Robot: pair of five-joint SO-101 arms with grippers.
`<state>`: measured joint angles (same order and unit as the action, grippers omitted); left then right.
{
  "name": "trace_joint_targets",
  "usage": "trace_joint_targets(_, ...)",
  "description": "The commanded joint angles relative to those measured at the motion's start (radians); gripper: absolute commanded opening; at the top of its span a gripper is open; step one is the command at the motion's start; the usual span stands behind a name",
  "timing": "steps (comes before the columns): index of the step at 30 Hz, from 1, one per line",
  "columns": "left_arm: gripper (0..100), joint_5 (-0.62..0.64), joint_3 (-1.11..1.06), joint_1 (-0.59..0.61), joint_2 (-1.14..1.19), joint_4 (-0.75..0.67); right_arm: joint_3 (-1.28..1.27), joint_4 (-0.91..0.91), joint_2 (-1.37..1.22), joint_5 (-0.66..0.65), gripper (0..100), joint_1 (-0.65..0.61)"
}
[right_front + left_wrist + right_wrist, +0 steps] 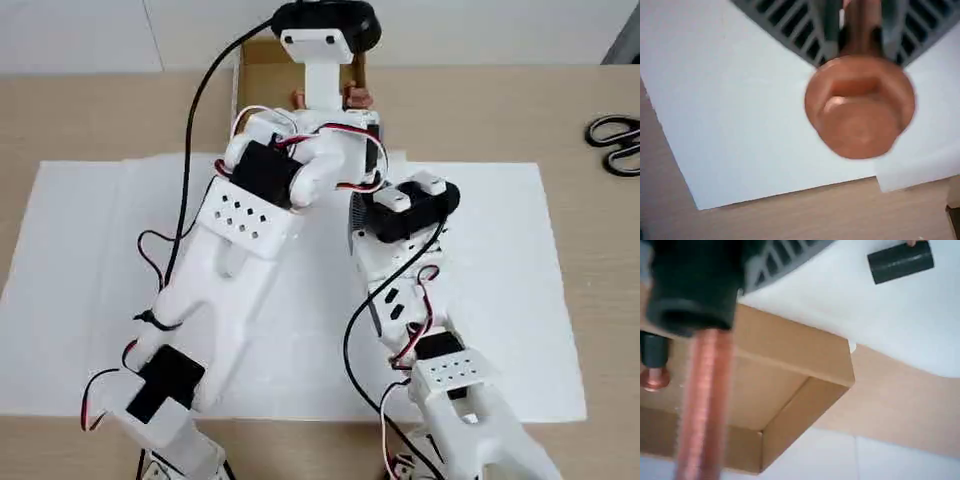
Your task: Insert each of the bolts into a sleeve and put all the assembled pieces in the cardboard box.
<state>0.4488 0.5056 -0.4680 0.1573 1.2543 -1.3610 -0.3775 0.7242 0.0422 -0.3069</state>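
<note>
My right gripper [695,285] is shut on a black sleeve [692,295], and a copper threaded bolt shaft [702,405] sticks out of the sleeve's end. In the left wrist view the copper bolt head [860,112] faces the camera. Its shaft runs up between the jaws of my left gripper [860,25], which looks shut on it. In the high view both grippers meet near the far edge of the white paper [480,300]. The cardboard box [790,360] lies beyond and holds one assembled piece [652,362]. A loose black sleeve [900,261] lies on the paper.
The cardboard box [262,72] sits at the table's far edge, partly behind a camera mount [325,40]. Scissors [615,142] lie on the bare wood at far right. Paper to the right of the arms is free.
</note>
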Motion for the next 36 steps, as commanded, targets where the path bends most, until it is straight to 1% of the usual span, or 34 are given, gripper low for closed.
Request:
trace_joint_targets(1,1,-0.005,0.004,-0.006,-0.061,-0.048,0.057,-0.036,0.033,-0.012,0.4,0.001)
trace_joint_targets(12,1,-0.003,-0.002,-0.018,-0.057,-0.061,0.060,-0.038,0.030,-0.012,0.4,-0.001)
trace_joint_targets(16,1,-0.003,-0.038,-0.041,-0.061,-0.064,0.061,-0.039,0.030,-0.012,0.4,-0.001)
trace_joint_targets(26,1,0.025,-0.093,-0.044,-0.064,-0.092,0.094,-0.038,0.033,-0.014,0.4,0.002)
trace_joint_targets(28,6,0.028,-0.081,-0.043,-0.069,-0.095,0.100,-0.031,0.033,-0.014,0.4,0.002)
trace_joint_targets(30,13,0.048,-0.047,-0.049,-0.083,-0.054,0.100,-0.031,0.033,-0.014,0.4,0.002)
trace_joint_targets(32,18,0.091,-0.051,-0.049,-0.098,-0.038,0.100,-0.031,0.033,-0.014,0.4,0.004)
trace_joint_targets(34,20,0.130,-0.067,-0.043,-0.110,-0.040,0.100,-0.031,0.033,-0.014,0.4,0.004)
trace_joint_targets(36,20,0.133,-0.070,-0.043,-0.114,-0.040,0.100,-0.031,0.033,-0.014,0.4,0.005)
